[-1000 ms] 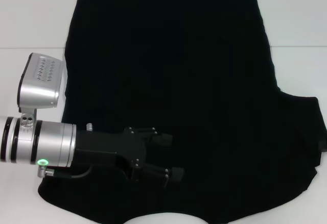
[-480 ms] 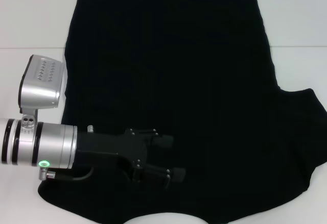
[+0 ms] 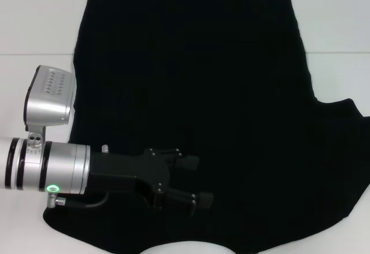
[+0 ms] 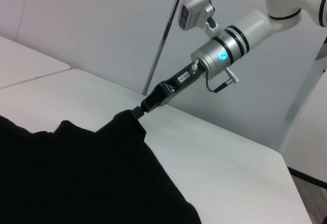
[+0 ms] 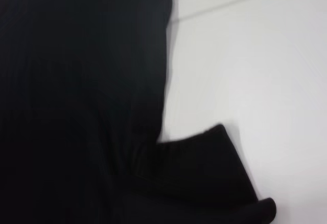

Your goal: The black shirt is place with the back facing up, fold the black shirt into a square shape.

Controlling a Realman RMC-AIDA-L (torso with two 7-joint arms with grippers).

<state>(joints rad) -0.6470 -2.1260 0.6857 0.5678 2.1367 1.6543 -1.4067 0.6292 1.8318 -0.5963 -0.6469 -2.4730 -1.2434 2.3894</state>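
Lying flat across the middle of the white counter (image 3: 34, 17), the black shirt (image 3: 196, 86) stops short of its far edge, one sleeve spread toward the right edge. The left pincer (image 3: 193, 179) hovers over the shirt's near-left part, its fingers parted and holding nothing. In the left wrist view, the right pincer (image 4: 137, 111) meets a raised sleeve corner; its fingers are shut on the cloth, holding it up.

White table (image 4: 230, 168), plain grey wall (image 4: 102, 25)

One black shirt (image 3: 196, 92), two pincers, left pincer (image 3: 195, 180), right pincer (image 4: 137, 110), one white table (image 3: 34, 17)
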